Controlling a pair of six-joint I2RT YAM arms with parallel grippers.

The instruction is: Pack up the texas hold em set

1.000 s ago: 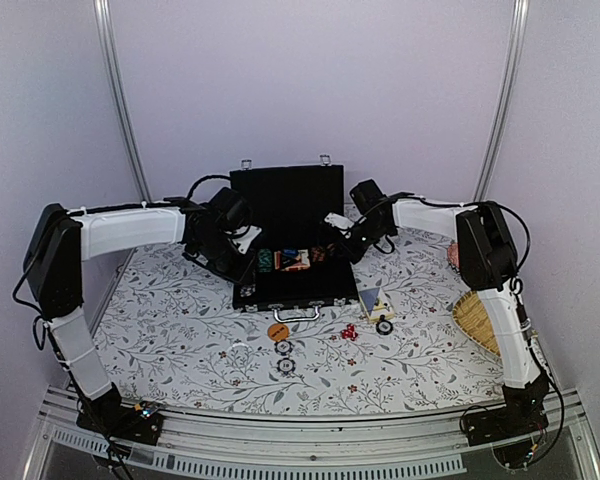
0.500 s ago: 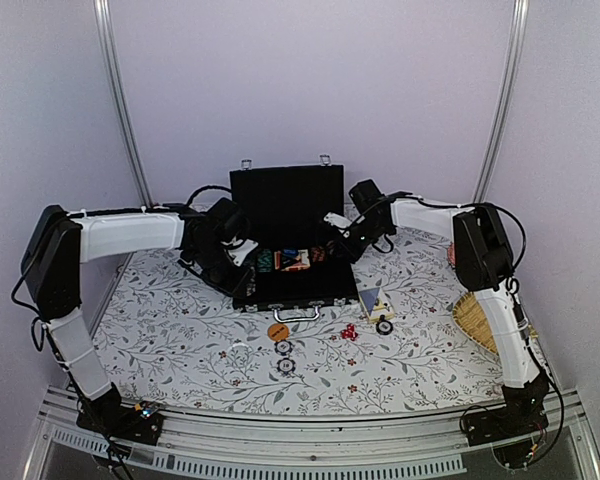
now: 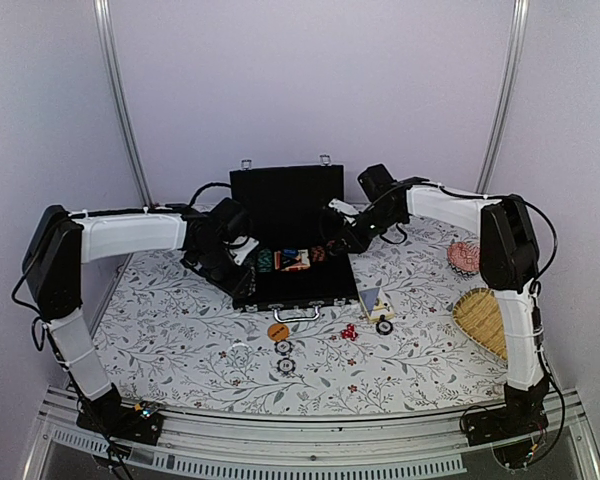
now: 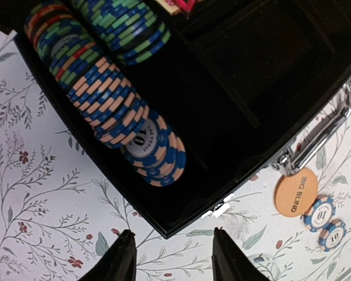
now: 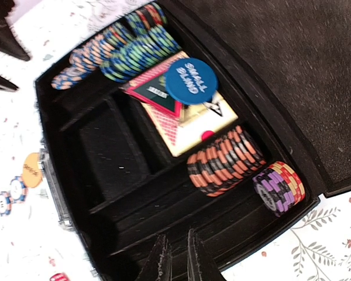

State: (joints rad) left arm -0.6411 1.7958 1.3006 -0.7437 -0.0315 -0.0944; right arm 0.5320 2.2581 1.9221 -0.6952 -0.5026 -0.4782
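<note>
The black rectangular briefcase-style case (image 3: 295, 283) lies open mid-table. Its lid stands upright at 12 o'clock, so the matte, felt-like troughs face the arms. Ridged blue-and-peach poker chips (image 4: 114, 102) stand on edge in one trough, which keeps them in a row. The left gripper (image 4: 172, 260) hangs at the case's 9 o'clock edge, fingers spread wide and empty. The right gripper (image 5: 176, 260) hovers over the 3 o'clock side, fingers nearly together and holding nothing. A smooth orange disc (image 3: 276, 330) and small red dice (image 3: 349, 332) lie loose at 6 o'clock, likely still to be packed.
</note>
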